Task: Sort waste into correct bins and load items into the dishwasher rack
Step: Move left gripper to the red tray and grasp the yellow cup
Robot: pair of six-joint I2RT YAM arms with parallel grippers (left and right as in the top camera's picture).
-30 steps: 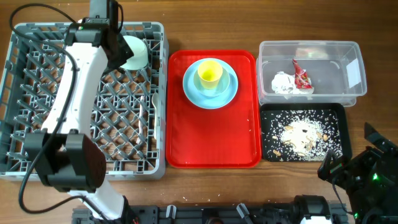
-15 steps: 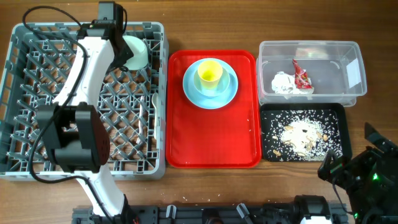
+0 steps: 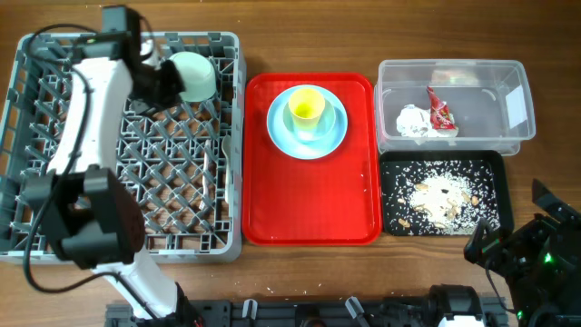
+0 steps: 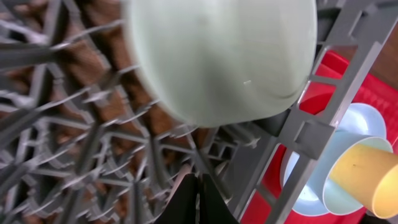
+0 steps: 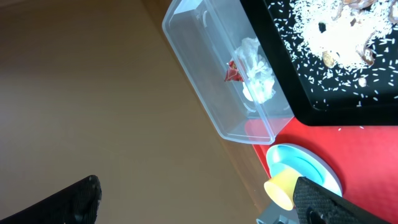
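Left claw [image 4: 198, 198] beside the smooth mint-green bowl [image 3: 192, 74], pinched empty; right claw [image 5: 199, 194] wide.

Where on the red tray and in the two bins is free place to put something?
The red tray is bare from the blue plate to its near edge. The clear tub is free in its right half. The black tray is crowded with scraps almost everywhere.

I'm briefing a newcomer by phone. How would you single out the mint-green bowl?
Find the grey dishwasher rack on the left. In its far corner beside the red tray sits the mint-green bowl, the only bowl there; the light blue bowl is on the tray.
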